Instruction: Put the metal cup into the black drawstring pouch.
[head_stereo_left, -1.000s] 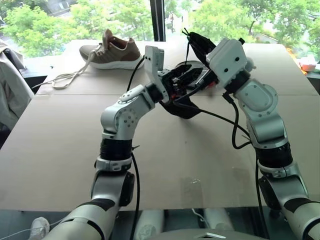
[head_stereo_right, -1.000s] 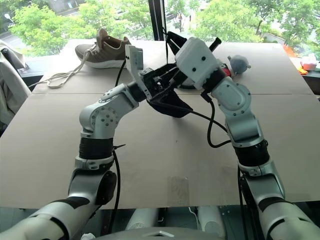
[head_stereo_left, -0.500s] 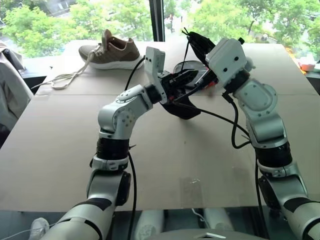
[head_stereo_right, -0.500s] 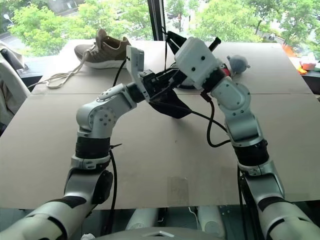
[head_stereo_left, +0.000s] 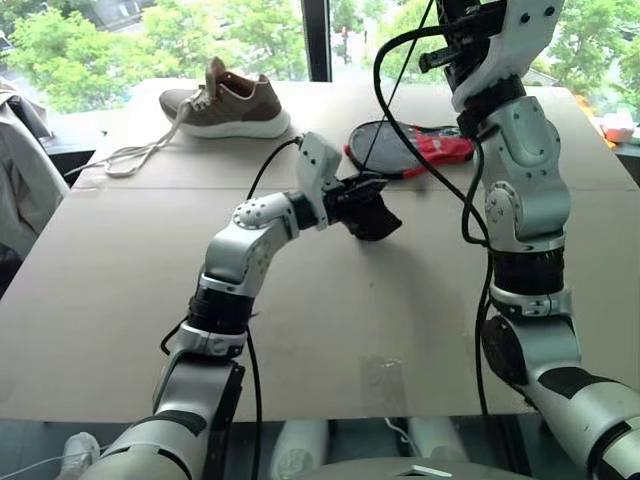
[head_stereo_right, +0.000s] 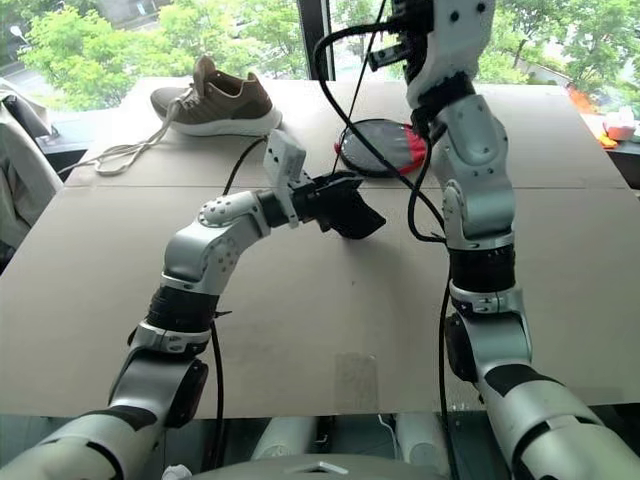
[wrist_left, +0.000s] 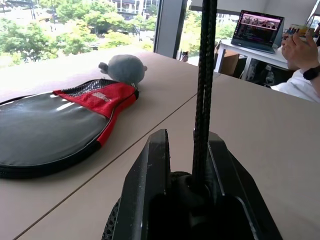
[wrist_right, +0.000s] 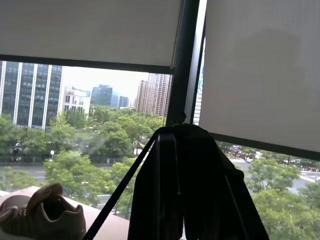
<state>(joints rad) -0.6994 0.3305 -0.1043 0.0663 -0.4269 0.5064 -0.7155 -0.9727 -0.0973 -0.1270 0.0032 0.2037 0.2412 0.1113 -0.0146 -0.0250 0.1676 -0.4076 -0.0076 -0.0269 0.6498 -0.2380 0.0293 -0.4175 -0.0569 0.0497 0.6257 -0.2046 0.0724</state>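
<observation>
The black drawstring pouch is held above the table, clamped in the left gripper; its cord runs up to the raised right gripper, pinched shut on it

Both arms are made of rounded silver-grey shells with black rings between the segments. The left arm has a round joint cover with several small dark screw holes, and a flat white block sits at its wrist. A black cable runs along this arm from the wrist to the lower segments. The right arm has the same grey shells, with a wide black band above the lower joint, and loose black cables hang in loops beside it. The left gripper has two thick black fingers with smooth matte surfaces.
</observation>
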